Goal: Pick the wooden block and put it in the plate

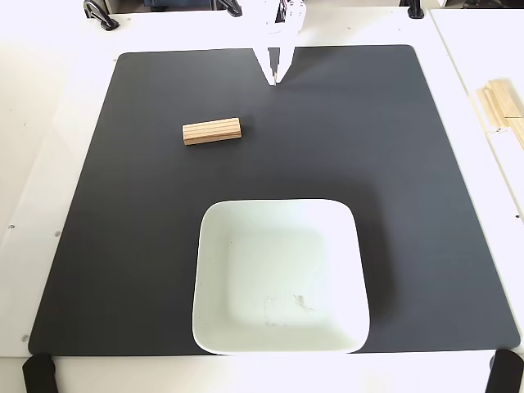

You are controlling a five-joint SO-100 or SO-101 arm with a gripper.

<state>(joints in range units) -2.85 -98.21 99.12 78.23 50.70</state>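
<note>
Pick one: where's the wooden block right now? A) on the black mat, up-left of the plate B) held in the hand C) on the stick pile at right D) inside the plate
A: the wooden block lies flat on the black mat, up-left of the empty plate in the fixed view, apart from the hand.

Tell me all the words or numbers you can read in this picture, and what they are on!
There are none to read. The small light-tan grooved wooden block shows only lines, no letters. The large white square plate has just a faint scuff mark, not writing. The black square mat, the pale wooden sticks and the white robot hand carry no visible labels.
</note>
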